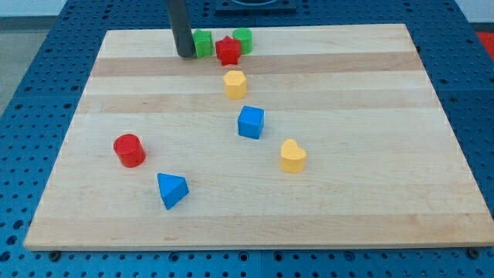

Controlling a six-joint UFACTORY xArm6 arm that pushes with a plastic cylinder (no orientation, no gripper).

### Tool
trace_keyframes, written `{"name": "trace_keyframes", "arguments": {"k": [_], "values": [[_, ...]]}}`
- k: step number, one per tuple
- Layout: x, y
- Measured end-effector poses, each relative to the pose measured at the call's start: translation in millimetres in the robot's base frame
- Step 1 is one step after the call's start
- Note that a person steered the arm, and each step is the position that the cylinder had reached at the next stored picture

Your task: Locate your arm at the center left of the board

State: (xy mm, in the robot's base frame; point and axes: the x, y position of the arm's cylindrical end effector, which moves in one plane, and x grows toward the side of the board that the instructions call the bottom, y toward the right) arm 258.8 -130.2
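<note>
My tip rests on the wooden board near its top edge, left of centre. It stands right beside the left side of a green block. A red star-shaped block lies just right of that green block. A second green block sits behind the red star. The rod rises out of the view's top.
A yellow block lies below the red star. A blue cube sits mid-board. A yellow heart-shaped block is to its lower right. A red cylinder and a blue triangular block lie at lower left.
</note>
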Motion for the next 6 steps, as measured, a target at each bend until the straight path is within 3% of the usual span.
{"name": "trace_keyframes", "arguments": {"k": [2,4,6], "values": [[0,-28],[49,-147],[99,-175]]}}
